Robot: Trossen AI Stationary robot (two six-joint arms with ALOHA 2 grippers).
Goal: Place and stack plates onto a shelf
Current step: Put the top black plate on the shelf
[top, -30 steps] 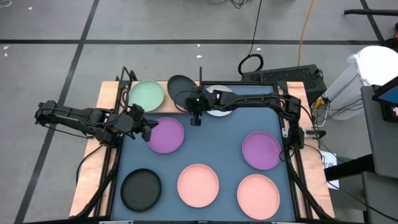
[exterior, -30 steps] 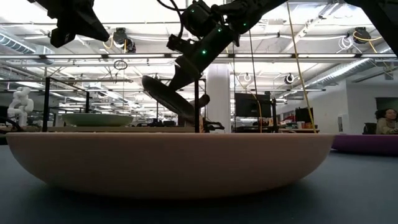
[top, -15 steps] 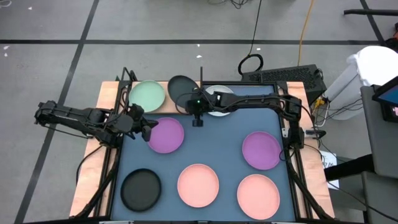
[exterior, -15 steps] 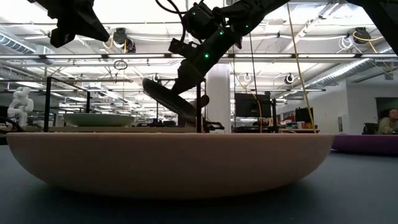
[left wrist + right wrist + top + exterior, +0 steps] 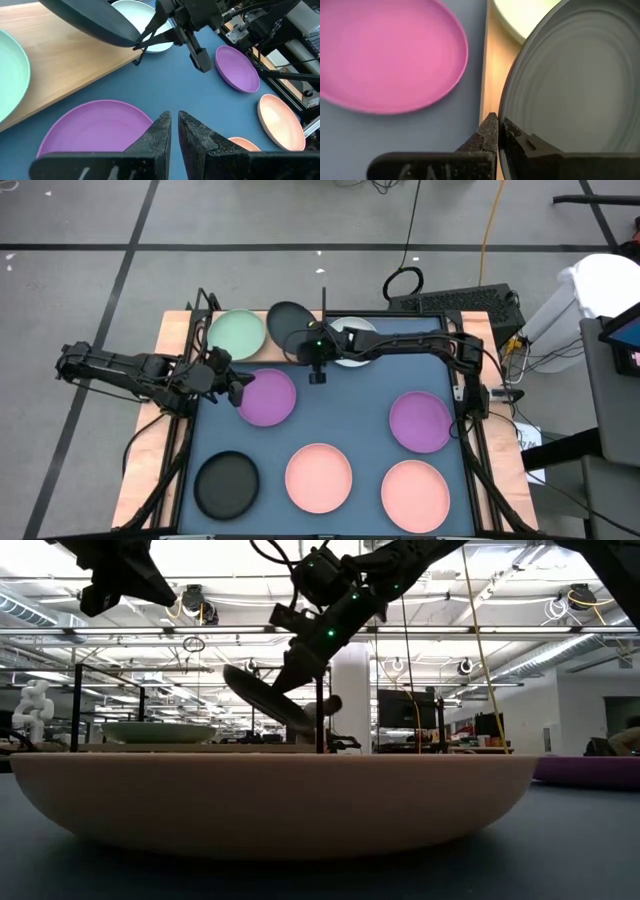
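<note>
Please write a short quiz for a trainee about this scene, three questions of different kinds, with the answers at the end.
1. True or false: the right tool holds a black plate tilted above the shelf.
2. Which plate already lies on the shelf's left part? A) purple B) green C) pink
3. Fill in: the left tool hangs over the edge of a ____ plate on the mat.

Key
1. True: its jaws pinch the rim, and the low view shows the plate slanted and off the board.
2. B: the green plate.
3. Purple: the plate lies flat, and the tool is almost closed, with nothing in it.
</note>
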